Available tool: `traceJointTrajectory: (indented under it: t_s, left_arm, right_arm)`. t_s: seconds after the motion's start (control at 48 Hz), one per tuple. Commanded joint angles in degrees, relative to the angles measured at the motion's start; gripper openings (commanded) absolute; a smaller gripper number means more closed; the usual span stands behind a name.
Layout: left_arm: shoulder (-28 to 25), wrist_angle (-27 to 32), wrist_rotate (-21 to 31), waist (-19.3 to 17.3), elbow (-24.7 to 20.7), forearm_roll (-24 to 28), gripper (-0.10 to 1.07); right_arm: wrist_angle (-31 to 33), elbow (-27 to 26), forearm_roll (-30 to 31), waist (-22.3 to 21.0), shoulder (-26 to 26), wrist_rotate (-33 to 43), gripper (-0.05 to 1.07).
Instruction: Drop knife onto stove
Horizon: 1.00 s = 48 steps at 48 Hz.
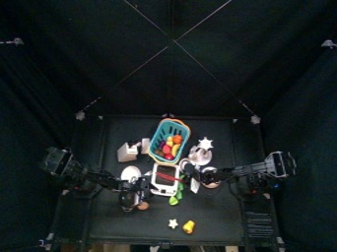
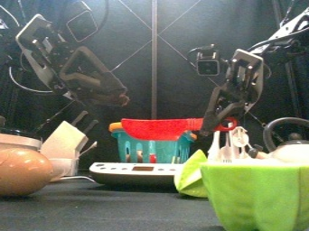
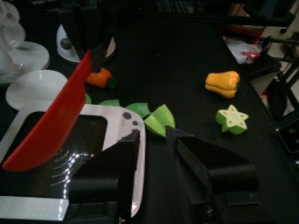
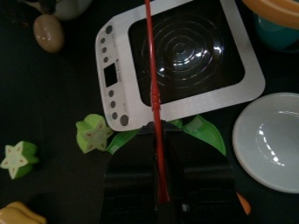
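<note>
The red knife (image 4: 152, 87) is held by its end in my right gripper (image 4: 158, 166), which is shut on it. The blade hangs tilted just above the stove (image 4: 187, 61), a white block with a dark ringed panel. In the front view the knife (image 2: 157, 126) lies almost level above the stove (image 2: 139, 171), with the right gripper (image 2: 215, 115) at its right end. In the left wrist view the knife (image 3: 59, 114) slants over the stove (image 3: 82, 162). My left gripper (image 3: 149, 162) is open and empty beside the stove.
A teal basket (image 1: 168, 138) stands behind the stove. A round white plate (image 4: 274, 131), green leaf pieces (image 3: 152, 118), a green star (image 3: 233, 118), a yellow pepper (image 3: 222, 83) and a small orange piece (image 3: 100, 77) lie around it. A brown egg (image 2: 24, 171) and the green star stand at the front.
</note>
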<state>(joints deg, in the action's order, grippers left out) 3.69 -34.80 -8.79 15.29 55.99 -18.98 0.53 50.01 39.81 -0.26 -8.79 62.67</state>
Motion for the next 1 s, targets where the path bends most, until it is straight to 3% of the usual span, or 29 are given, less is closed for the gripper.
traceJointTrajectory:
  t_s: [0.0, 0.292, 0.625, 0.979]
  left_arm:
    - [0.9, -0.6, -0.1, -0.2, -0.3, 0.5, 0.72]
    - [1.1, -0.6, -0.1, -0.3, 0.4, 1.0, 0.72]
    - [1.2, -0.6, -0.1, -0.3, 0.6, 1.3, 0.72]
    - [1.1, -0.6, 0.0, -0.3, 0.5, 1.3, 0.72]
  right_arm:
    - [-0.5, -2.5, -0.1, -1.1, 1.7, 0.1, 0.33]
    - [1.9, -3.6, -2.0, -2.6, 2.3, 0.3, 0.39]
    - [3.4, -4.0, -6.2, -2.1, 3.4, 0.3, 0.69]
    - [8.6, -6.2, -5.5, -2.1, 4.7, 0.0, 0.72]
